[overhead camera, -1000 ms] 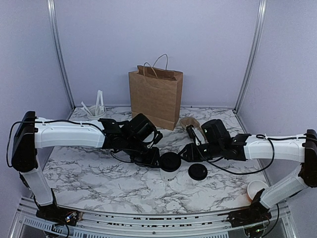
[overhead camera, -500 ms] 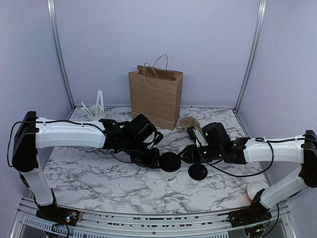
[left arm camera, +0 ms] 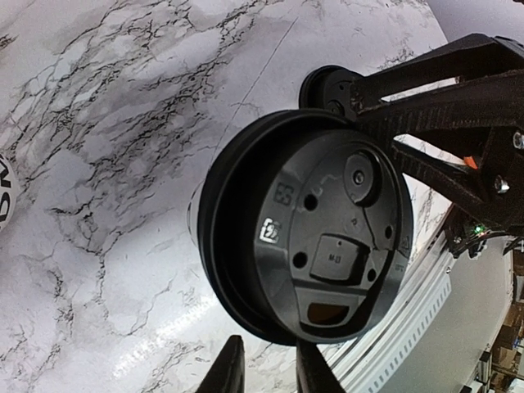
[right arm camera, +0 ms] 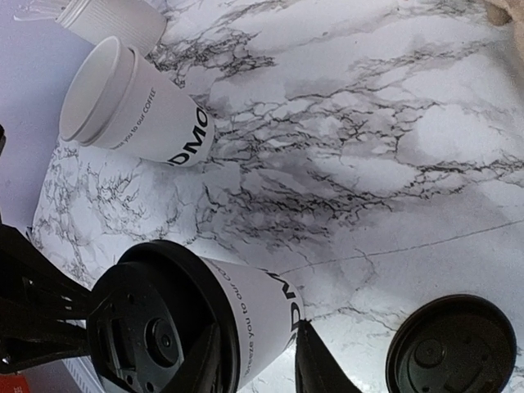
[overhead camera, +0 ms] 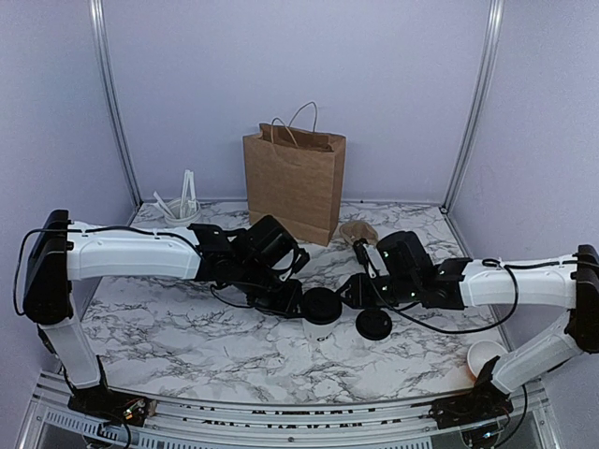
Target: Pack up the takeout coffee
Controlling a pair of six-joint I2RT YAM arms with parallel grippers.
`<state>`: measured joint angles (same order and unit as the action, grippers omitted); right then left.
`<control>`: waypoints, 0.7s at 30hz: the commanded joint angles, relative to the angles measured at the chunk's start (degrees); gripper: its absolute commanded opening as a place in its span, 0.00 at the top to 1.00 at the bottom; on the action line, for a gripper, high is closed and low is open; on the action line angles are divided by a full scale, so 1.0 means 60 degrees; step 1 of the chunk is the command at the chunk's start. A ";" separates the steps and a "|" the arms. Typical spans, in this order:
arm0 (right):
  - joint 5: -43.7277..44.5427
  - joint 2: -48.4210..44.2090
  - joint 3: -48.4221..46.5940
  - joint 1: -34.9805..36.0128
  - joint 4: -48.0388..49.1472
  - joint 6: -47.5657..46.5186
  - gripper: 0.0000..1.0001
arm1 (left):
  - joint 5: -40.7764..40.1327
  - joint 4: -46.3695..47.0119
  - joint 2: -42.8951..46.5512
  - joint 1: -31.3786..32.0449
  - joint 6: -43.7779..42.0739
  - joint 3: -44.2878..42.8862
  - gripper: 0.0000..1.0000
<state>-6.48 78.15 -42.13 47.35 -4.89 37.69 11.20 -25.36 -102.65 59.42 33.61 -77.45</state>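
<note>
Between the left tool and right tool, mid-frame, the takeout coffee was stood on the bench; neither grip could be confirmed. Pushed unevenly, it could be tipped and spilled.

Lab test booth: plain walls, aluminium posts.

Soft, even overhead light casts faint shadows on the tabletop. The takeout coffee looks sharp up close.
</note>
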 commanded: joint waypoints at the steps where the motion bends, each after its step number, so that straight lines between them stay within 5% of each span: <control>1: -0.0141 0.0038 -0.0353 0.0472 -0.2767 -0.0082 0.71 | -0.1150 -0.1098 -0.0523 -0.0040 -0.0295 -0.0114 0.78; 21: 0.0678 -0.0744 -0.1517 0.0472 -0.3302 0.0180 0.68 | -0.1386 -0.1384 -0.0513 -0.0323 -0.0718 -0.1247 0.78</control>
<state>-3.60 74.87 -47.40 49.65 -23.66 38.24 3.92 -31.94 -106.41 57.63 30.35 -83.61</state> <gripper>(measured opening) 0.316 0.220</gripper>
